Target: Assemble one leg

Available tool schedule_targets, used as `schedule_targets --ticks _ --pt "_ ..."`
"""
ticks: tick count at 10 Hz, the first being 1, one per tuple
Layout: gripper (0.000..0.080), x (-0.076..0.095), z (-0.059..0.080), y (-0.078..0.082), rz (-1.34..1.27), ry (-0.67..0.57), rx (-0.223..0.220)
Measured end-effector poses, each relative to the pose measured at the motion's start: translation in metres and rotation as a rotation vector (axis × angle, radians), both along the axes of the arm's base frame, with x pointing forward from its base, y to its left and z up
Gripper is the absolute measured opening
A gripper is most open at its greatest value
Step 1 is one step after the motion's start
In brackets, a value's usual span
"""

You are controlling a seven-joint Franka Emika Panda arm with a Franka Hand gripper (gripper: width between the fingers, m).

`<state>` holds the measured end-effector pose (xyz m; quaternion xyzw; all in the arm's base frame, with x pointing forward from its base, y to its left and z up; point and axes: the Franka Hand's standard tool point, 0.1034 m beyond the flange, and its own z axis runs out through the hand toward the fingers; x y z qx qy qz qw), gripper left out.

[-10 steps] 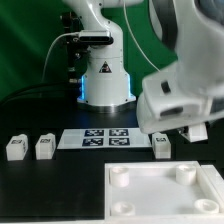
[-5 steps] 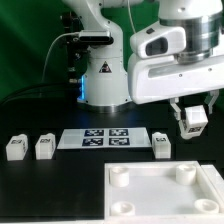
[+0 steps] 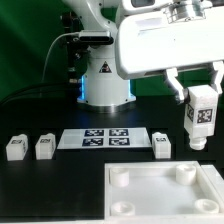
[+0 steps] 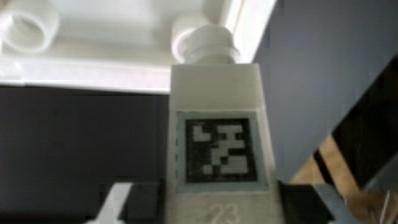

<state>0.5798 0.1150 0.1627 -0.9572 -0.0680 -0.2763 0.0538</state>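
the claw (image 3: 198, 92) is clamped on an upright leg (image 3: 200, 120) above the table (image 3: 55, 190).

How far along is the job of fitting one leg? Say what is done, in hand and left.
Done: one leg is off the table, clamped upright in the gripper. In hand: it hangs near the white tray. Left: seat it in a socket; every socket in view is empty. Three more legs lie on the table.
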Motion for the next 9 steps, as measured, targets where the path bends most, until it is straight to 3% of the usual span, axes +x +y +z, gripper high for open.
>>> schedule_targets --ticks 1,2,5,8,9 --pt "0.0292 0.001 0.001 -0.003 -0.003 -0.105 -0.003" --pt "0.0292 -0.003 -0.009 -0.004 -0.004 -0.089 -0.004" --pt "0.0292 -0.002 -0.01 -0.004 -0.001 -0.076 -0.006" --pt "0.0292 0.044 -0.018 0.006 0.02 -0.069 -0.002" --pt "0.0292 0.046 -0.028 0.006 0.018 -0.067 0.001"
